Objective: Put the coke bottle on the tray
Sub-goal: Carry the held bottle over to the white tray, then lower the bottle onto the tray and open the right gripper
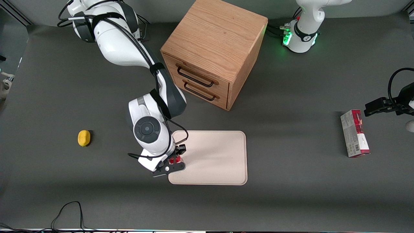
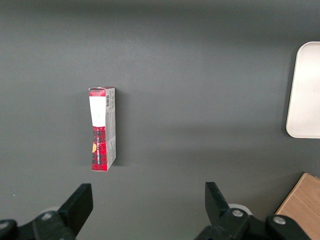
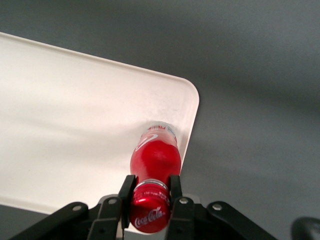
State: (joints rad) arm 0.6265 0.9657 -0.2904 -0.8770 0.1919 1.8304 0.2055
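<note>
The gripper point(image 3: 151, 190) has its 2 fingers pinched tight on the neck of the coke bottle point(image 3: 154, 159), right under the red cap. The wrist camera is the only one that really shows this: the bottle is upright with its clear base down at the tray point(image 3: 75, 135), just inside a rounded corner, and it looks like it's touching the tray surface, though I can't be sure from this angle. In the front view you only get a small speck of red bottle point(image 1: 175, 159) peeking out between the black gripper point(image 1: 174, 159) parts, sitting over the edge of the tray point(image 1: 216, 158) toward the working arm's end. Nothing else is on the tray.

Farther from the front camera than the tray is the wooden cabinet point(image 1: 215, 48) with 2 drawers, both closed. A yellow lemon point(image 1: 84, 138) lies on the table toward the working arm's end, well apart from the tray. The red-and-grey carton point(image 1: 354, 133) lies flat toward the parked arm's end; the left wrist camera sees that carton point(image 2: 102, 128) plus an end of the tray point(image 2: 304, 90).
</note>
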